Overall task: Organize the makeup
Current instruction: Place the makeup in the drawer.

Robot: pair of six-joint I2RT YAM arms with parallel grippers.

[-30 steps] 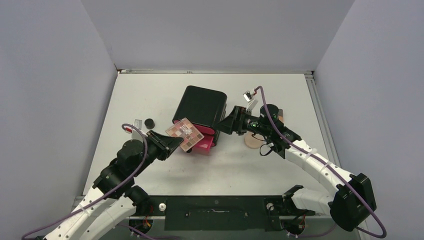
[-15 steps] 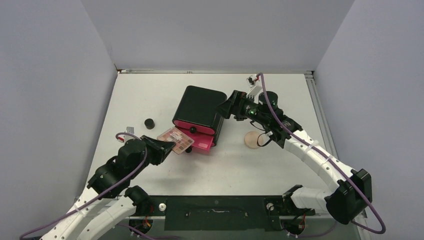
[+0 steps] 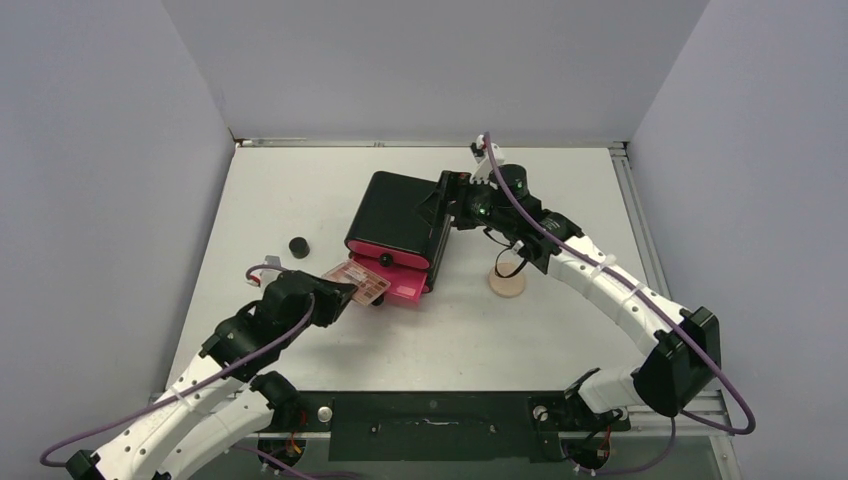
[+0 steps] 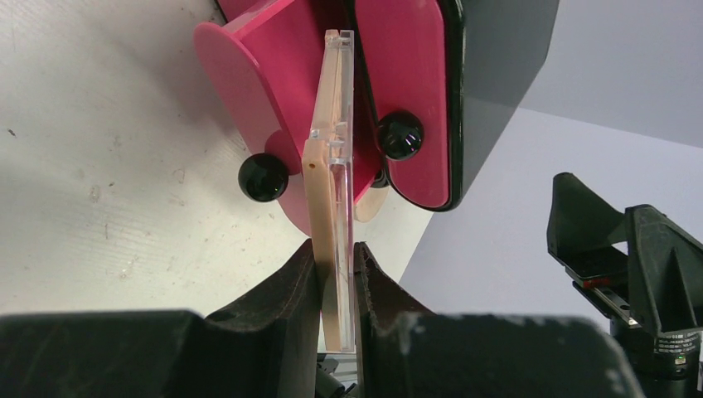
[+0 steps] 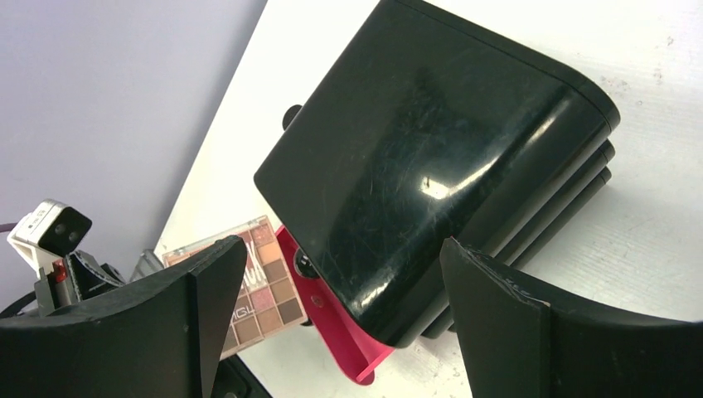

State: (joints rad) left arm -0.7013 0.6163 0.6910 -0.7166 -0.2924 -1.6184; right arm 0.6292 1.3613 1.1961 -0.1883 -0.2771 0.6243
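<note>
My left gripper (image 3: 335,293) is shut on the square eyeshadow palette (image 3: 358,280), held edge-on in the left wrist view (image 4: 333,174), its far end at the open pink drawer (image 3: 405,286) of the black cabinet (image 3: 398,218). My right gripper (image 3: 437,205) is open and empty, its fingers (image 5: 497,323) hovering over the cabinet's right side. The palette also shows in the right wrist view (image 5: 264,286). A small black round jar (image 3: 297,245) stands left of the cabinet. A round peach disc (image 3: 506,283) lies right of it.
The pink drawer (image 4: 273,108) juts out from the cabinet's front with black knobs (image 4: 264,177). Grey walls enclose the table at left, back and right. White tabletop (image 3: 300,190) spreads around the cabinet.
My left gripper lowered and levelled the palette toward the open drawer. My right gripper swung back from near the peach disc to above the cabinet's right side.
</note>
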